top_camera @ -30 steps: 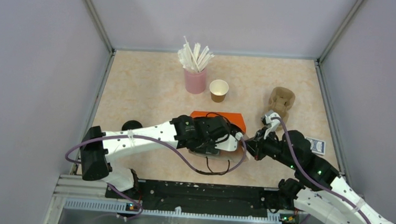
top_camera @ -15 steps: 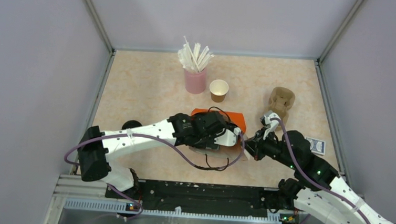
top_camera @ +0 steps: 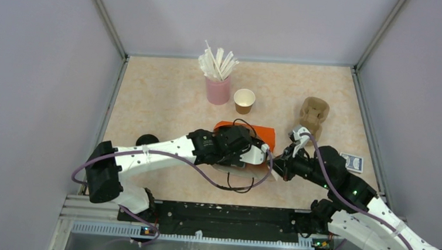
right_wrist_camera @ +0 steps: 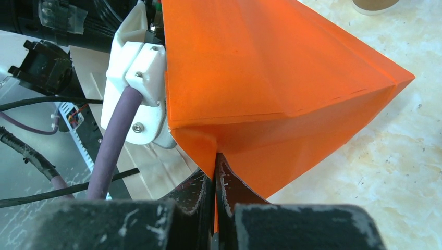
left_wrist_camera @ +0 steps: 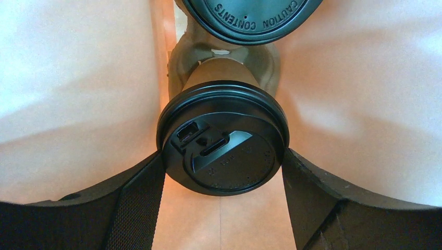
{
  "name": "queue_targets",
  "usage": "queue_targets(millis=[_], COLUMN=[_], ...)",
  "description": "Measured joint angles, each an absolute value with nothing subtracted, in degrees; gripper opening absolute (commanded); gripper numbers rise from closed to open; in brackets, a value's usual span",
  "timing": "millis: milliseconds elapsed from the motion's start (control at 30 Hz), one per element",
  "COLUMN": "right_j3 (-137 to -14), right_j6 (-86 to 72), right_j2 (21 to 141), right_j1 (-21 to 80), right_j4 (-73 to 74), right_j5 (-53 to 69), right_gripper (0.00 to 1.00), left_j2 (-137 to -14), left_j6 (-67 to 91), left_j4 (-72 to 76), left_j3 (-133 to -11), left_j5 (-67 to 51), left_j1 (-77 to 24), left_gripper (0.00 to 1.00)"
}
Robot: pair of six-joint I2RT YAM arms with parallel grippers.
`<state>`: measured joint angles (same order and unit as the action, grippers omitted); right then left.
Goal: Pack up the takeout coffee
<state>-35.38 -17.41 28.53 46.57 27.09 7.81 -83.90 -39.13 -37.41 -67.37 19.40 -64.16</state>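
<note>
The bag (right_wrist_camera: 271,78) is orange, the lid (left_wrist_camera: 223,140) black, the straw cup (top_camera: 217,92) pink, the tabletop (top_camera: 162,97) marbled beige.

Raised letters on the far black lid (left_wrist_camera: 250,15) read "CAUTION CONTENTS"; embossing on the nearer lid (left_wrist_camera: 223,138) is unreadable.

— Where's the bag (top_camera: 262,134)?
— Mid-table (top_camera: 167,98). Straw cup (top_camera: 217,89) behind it, open cup (top_camera: 244,101) just right of that, carrier (top_camera: 314,113) further right.
— Inside the bag?
— A lidded cup (left_wrist_camera: 223,138), a second lid (left_wrist_camera: 250,18) beyond.
</note>
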Motion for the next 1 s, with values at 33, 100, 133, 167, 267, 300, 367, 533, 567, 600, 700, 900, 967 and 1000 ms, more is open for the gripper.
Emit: queue_targets(millis=[33, 100, 133, 167, 267, 300, 367, 533, 567, 600, 700, 900, 967, 1000], right_j3=[-35.29, -35.27, -35.27, -35.27, -35.27, -35.27, -35.27, -35.27, -35.27, -35.27, -35.27, -35.27, -35.27, -35.24], right_j6=[-17.28, -17.02, -16.93, -16.88, -16.67, -16.64, -16.62, -16.64, -16.64, -16.64, -16.64, -16.64, -16.64, -16.64], right_j2=[28.51, 28.51, 28.51, 28.51, 28.51, 28.51, 28.51, 28.51, 28.51, 28.53, 28.56, 28.53, 28.53, 28.53], right_j1=[46.57, 46.57, 46.54, 46.48, 46.33, 46.33, 46.33, 46.33, 46.33, 46.33, 46.33, 46.33, 46.33, 46.33], right_j4=[27.03, 27.03, 27.03, 27.03, 27.03, 27.03, 27.03, 27.05, 27.05, 27.03, 27.05, 27.05, 27.05, 27.03], right_j5=[8.01, 8.25, 8.32, 8.38, 8.67, 8.71, 8.73, 8.69, 8.67, 8.67, 8.64, 8.64, 8.64, 8.62], right_gripper=[0.00, 0.00, 0.00, 0.00, 0.00, 0.00, 0.00, 0.00, 0.00, 0.00, 0.00, 0.00, 0.00, 0.00], left_j2=[-83.90, -83.90, -83.90, -83.90, -83.90, -83.90, -83.90, -83.92, -83.96, -84.03, -84.49, -85.08, -85.27, -85.43], left_j6=[-39.16, -39.20, -39.22, -39.22, -39.22, -39.22, -39.22, -40.14, -40.36, -40.69, -41.36, -42.13, -42.13, -42.13], left_j4=[-37.10, -36.38, -36.07, -35.94, -35.90, -35.90, -35.92, -35.83, -35.81, -35.75, -35.29, -33.69, -33.26, -32.84], left_j3=[-67.22, -66.81, -66.63, -66.61, -66.61, -66.61, -66.63, -66.63, -66.63, -66.63, -66.63, -66.63, -66.61, -66.59], left_j5=[19.40, 19.38, 19.38, 19.35, 19.07, 18.98, 18.87, 18.65, 18.65, 18.70, 18.98, 18.90, 18.92, 18.90], left_j1=[-64.16, -64.16, -64.16, -64.16, -64.16, -64.16, -64.16, -64.14, -64.12, -64.12, -64.10, -64.05, -64.05, -64.05], left_gripper=[0.28, 0.28, 0.28, 0.28, 0.28, 0.28, 0.28, 0.28, 0.28, 0.28, 0.28, 0.28, 0.29, 0.30])
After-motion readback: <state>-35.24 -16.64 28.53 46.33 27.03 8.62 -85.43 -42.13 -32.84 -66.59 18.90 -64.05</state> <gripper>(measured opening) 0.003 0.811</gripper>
